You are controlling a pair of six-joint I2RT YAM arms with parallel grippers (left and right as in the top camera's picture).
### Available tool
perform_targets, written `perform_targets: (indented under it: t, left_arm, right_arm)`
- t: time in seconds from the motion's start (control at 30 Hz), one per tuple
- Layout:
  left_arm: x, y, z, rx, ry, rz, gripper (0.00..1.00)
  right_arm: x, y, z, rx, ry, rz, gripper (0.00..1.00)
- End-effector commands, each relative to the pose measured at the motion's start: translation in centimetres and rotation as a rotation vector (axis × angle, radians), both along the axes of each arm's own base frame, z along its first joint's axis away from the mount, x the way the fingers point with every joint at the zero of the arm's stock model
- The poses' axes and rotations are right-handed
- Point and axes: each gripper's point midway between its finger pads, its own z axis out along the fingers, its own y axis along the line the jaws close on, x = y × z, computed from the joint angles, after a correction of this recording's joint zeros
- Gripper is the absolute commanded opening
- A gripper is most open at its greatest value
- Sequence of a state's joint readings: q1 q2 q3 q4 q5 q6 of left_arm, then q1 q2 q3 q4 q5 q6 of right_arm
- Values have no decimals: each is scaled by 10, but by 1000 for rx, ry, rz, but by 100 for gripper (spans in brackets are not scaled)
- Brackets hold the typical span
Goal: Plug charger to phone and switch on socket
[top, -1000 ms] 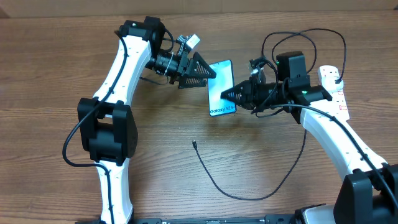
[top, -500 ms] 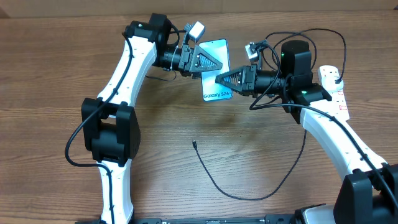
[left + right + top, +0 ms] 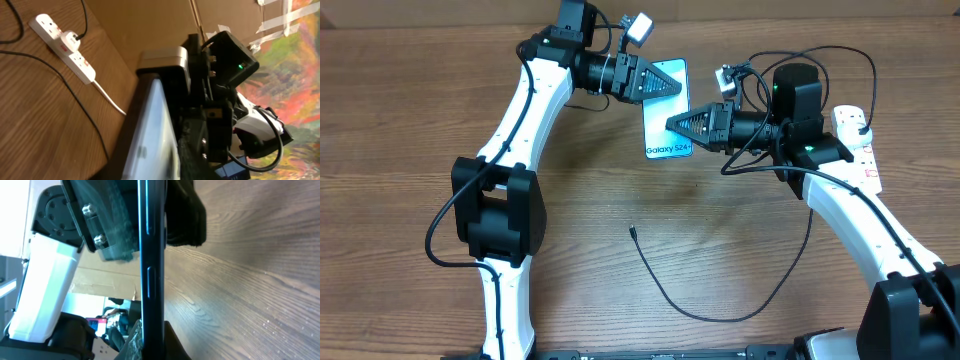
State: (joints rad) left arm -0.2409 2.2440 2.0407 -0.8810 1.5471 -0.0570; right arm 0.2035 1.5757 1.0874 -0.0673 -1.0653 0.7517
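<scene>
Overhead view of a brown wooden bench (image 3: pixel 410 120) with two white and black robot arms reaching in from the lower edge of the frame. In the upper middle of the frame the phone (image 3: pixel 660 120) is held between the two arms, its light-blue screen lit and facing up, with the words "Galaxy S24" near its lower edge. The right pincer (image 3: pixel 672 123) comes in from the right of the frame and is clamped on the phone's right side. The left pincer (image 3: pixel 672 88) comes in from the upper left, and its fingers are around both faces of the phone's upper end, not yet closed on it. In the right wrist view the phone (image 3: pixel 150 270) shows edge-on as a thin dark vertical bar with side buttons, and parts of the left pincer stand on either side near the top of the frame. The charger (image 3: pixel 720 319) lies loose on the bench in the lower middle as a thin black cable in a wide loop, its connector tip (image 3: pixel 633 231) free and well apart from the phone. The socket (image 3: pixel 863 150), a white strip with red markings, lies at the right edge, partly behind the right arm. The left wrist view shows the socket (image 3: pixel 62 47) at upper left with a plug (image 3: pixel 70 38) seated in it and a thick white cord (image 3: pixel 107 95) trailing away.
</scene>
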Motion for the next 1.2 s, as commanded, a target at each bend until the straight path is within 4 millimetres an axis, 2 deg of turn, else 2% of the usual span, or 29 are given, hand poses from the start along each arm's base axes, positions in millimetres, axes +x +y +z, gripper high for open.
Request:
perform_targets:
  t: [0.0,0.2,0.43,0.73,0.87,1.17]
  left_arm:
    - [-1,-5,15,0,120,-26,26]
    - [6,-7,22,0,120,-28,27]
    - [8,-13,29,7,140,-39,23]
    - [1,-25,30,8,138,-66,34]
    - [3,-23,31,5,127,-62,32]
    - [11,-17,35,6,130,-46,29]
  right_arm:
    - [6,-3,3,-14,-13,-39,4]
    - [18,-5,9,-22,-80,-84,4]
    - [30,-11,7,-54,-96,-159,4]
    - [49,-16,23,-30,-163,-247,4]
    - [49,-16,25,-27,-173,-247,4]
    - [46,-16,15,-46,-118,-245,4]
